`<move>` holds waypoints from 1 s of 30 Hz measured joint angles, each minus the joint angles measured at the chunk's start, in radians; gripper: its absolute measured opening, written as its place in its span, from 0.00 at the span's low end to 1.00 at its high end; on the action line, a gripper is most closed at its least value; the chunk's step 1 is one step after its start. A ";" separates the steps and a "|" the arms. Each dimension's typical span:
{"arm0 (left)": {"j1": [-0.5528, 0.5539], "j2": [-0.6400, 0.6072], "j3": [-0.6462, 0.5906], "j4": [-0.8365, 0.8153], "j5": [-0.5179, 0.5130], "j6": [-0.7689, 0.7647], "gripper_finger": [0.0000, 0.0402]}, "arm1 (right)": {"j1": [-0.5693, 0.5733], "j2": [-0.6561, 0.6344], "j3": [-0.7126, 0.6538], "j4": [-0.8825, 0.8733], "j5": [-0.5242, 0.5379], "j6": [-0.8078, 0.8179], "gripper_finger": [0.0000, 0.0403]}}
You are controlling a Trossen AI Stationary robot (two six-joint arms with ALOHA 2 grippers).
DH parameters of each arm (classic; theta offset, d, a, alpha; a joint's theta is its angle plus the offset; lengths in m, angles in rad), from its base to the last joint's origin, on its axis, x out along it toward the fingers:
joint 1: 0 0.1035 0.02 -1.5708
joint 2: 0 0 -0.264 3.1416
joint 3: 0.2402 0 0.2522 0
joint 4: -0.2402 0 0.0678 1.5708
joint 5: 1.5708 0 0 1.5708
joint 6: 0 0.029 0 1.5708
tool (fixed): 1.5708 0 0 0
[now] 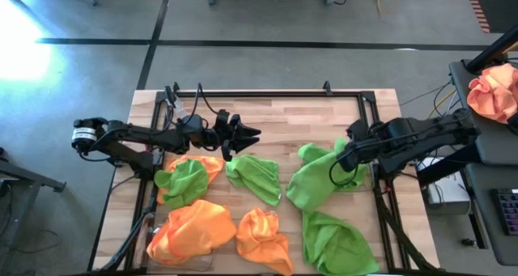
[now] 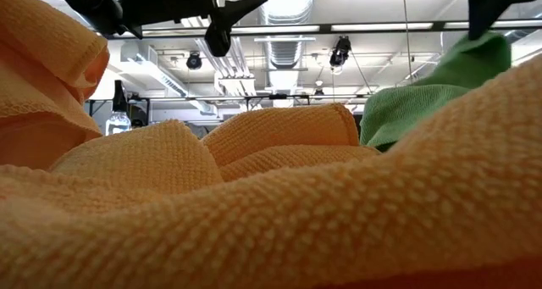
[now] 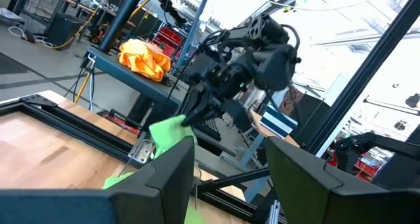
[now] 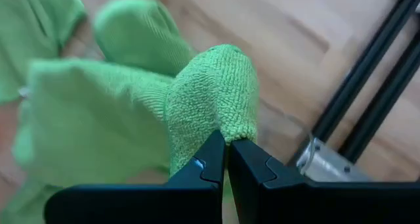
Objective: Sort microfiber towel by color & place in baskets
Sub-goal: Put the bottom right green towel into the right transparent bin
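Several lime green and orange microfiber towels lie crumpled on the wooden table. My right gripper (image 1: 340,159) is shut on one green towel (image 1: 312,183) at the right; the low view shows that towel (image 2: 449,77) rising toward the gripper. My left gripper (image 1: 243,135) hovers open and holds nothing above the table's far left, over a green towel (image 1: 255,175); it points toward the right arm (image 3: 249,53). More orange towels (image 1: 190,227) lie near the front. I cannot make out the baskets. My right gripper pinches a bunched fold (image 4: 226,122) of the green towel between its two fingertips (image 4: 210,161). The fingers come from above, slanting down. The pinched fold is raised while the rest of the towel (image 1: 303,191) droops slack onto the table.
A second green towel (image 1: 336,244) lies at the near right and an orange one (image 1: 263,239) at the near middle. A green and orange heap (image 1: 184,179) sits at the left. A black frame (image 1: 267,93) rims the table. A peach cloth (image 1: 494,94) lies on a side stand.
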 joint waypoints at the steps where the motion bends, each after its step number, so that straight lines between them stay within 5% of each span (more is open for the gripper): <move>1: 0.000 0.000 0.000 0.000 0.000 0.000 0.43 | 0.000 0.001 -0.013 0.001 -0.017 0.004 0.02; 30: 0.000 0.000 0.000 -0.002 0.008 0.000 0.43 | 0.000 0.063 -0.266 0.016 -0.334 0.034 0.02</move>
